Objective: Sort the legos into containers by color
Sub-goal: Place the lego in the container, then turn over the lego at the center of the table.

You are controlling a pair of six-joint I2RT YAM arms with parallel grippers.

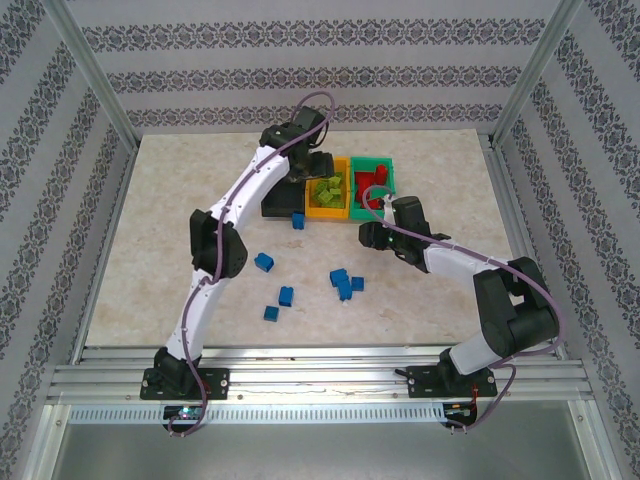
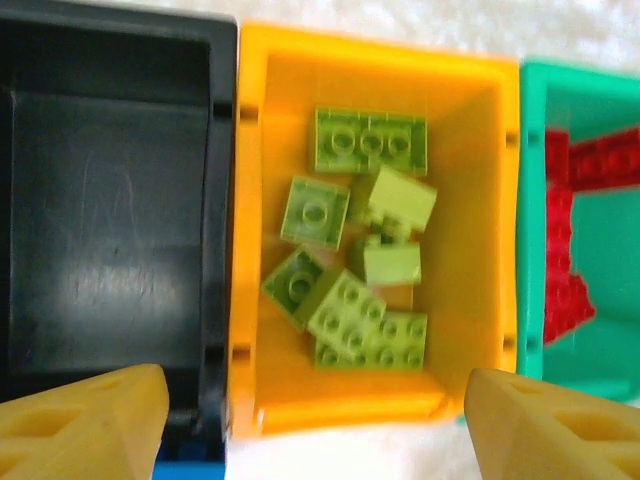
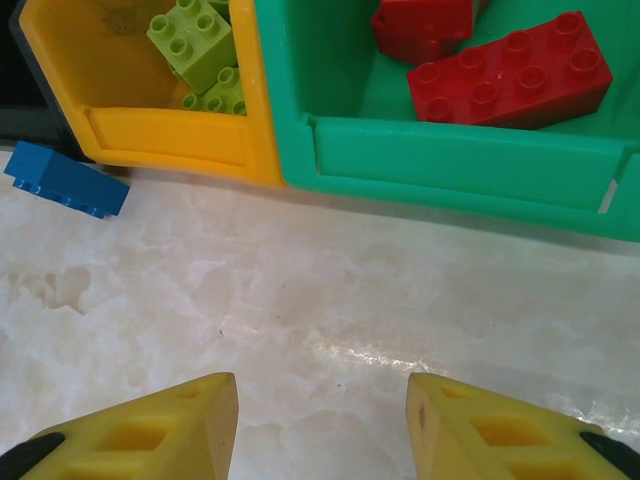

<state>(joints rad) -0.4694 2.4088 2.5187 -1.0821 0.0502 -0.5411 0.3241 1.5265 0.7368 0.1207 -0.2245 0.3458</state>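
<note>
One blue lego (image 1: 298, 220) lies just beside the bins (image 1: 326, 211), nearest the open-fingered left hand (image 2: 315, 390); right hand (image 3: 320, 392) likewise parted, empty.

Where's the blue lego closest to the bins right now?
Top view: blue lego on the table, just near-side of where the black bin meets the orange-yellow bin.

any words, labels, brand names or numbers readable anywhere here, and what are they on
No text can be read anywhere.
black bin, orange-yellow bin, green bin: plain, no label or print.
lime green bricks, red bricks, blue brick: studs too blurred to show any embossed mark.
</note>
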